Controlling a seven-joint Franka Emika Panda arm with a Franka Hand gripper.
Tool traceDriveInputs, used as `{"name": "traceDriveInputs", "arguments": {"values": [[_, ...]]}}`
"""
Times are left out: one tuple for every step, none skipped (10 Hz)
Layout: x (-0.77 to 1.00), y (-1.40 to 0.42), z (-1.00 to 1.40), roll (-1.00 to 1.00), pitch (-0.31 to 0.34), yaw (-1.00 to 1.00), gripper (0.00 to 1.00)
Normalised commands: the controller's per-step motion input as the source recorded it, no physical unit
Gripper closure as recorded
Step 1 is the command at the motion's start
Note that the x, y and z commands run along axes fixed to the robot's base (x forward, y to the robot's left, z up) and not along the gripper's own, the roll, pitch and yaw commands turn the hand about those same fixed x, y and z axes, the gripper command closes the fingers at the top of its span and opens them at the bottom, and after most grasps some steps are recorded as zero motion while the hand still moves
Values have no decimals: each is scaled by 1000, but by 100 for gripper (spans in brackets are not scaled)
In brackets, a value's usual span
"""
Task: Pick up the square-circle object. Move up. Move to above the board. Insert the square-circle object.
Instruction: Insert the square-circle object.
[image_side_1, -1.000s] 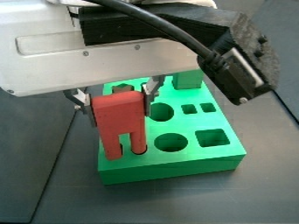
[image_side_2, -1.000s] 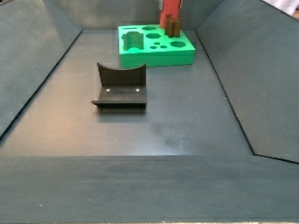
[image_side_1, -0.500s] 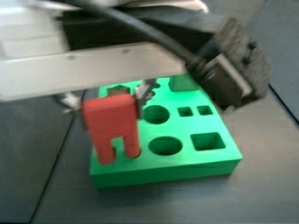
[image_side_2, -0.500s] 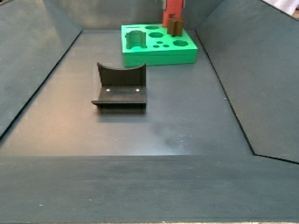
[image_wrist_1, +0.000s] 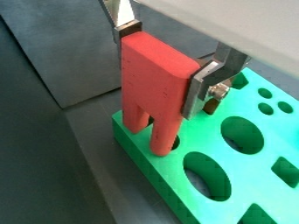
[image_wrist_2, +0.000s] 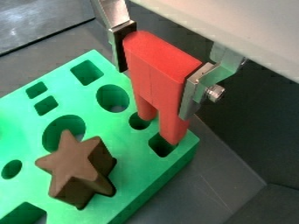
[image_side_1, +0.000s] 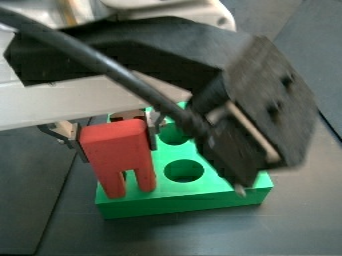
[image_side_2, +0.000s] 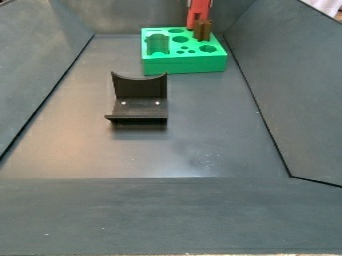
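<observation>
Claw (image_wrist_2: 158, 68) pinching red block (image_wrist_2: 162, 77) upright over green board (image_wrist_2: 70, 114), legs down at holes near board edge, brown star (image_wrist_2: 75, 164) seated nearby.

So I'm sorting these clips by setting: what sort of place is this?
Likely a robot test cell, not a home. A dark walled bin holds only a rig fixture and a green peg board; the gripper holds the red square-circle object with its legs at the board's holes.
</observation>
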Motion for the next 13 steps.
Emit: {"name": "traceDriveInputs", "arguments": {"values": [[-120, 0, -91, 127, 13, 0, 100], [-103, 14, -6, 64, 0, 0, 100], [-203, 57, 0, 30, 0, 0, 100], [-109, 129, 0, 11, 0, 63, 100], [0, 60, 0, 7, 0, 51, 100], [-80, 66, 0, 23, 0, 26, 100], [0, 0, 0, 7, 0, 0, 100], [34, 0, 37, 34, 43, 0, 100], [94, 0, 31, 43, 3, 0, 100], [0, -86, 0, 89, 10, 0, 100], [0, -37, 0, 30, 0, 0, 100], [26, 0, 0, 0, 0, 0, 100], [0, -14, 0, 9, 0, 0, 100]]}}
